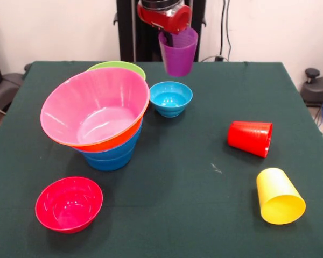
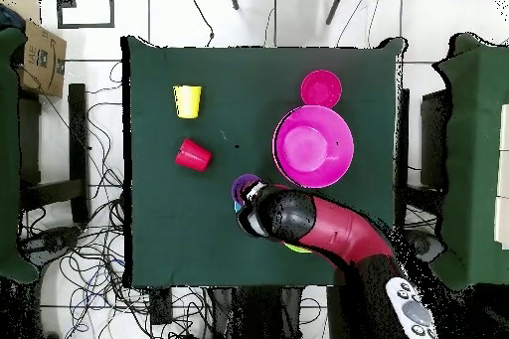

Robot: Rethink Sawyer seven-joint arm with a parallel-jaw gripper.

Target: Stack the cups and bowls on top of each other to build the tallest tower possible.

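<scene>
Gripping the translucent purple cup (image 1: 178, 54) by its rim, the robot's gripper (image 1: 171, 33) holds it upright in the air, above the far part of the green table (image 1: 194, 177). One finger appears to sit inside the cup's mouth; the rest of the hand is hidden under the red end of the arm (image 1: 166, 15), so the width of its opening cannot be judged beyond the grip on the rim. From overhead, only an arc of the purple cup shows beside the dark wrist (image 2: 281, 213).

Just below and slightly to the side of the lifted cup, the small light-blue bowl (image 1: 170, 98) stands upright on the table, apart from the cup. Beside that bowl rises the tower (image 1: 102, 121): a blue bowl (image 1: 110, 156) at the base, an orange bowl (image 1: 110, 142) nested above it, and the wide pink bowl (image 1: 94, 105) on top, tilted so its opening faces the front camera. The green bowl (image 1: 118, 66) peeks out behind the pink rim.

Nearer the front camera, the small red bowl (image 1: 69, 203) sits upright alone. On the other side of the table, the red cup (image 1: 251, 138) lies on its side, and the yellow cup (image 1: 279, 195) lies on its side near it, the two not touching.
</scene>
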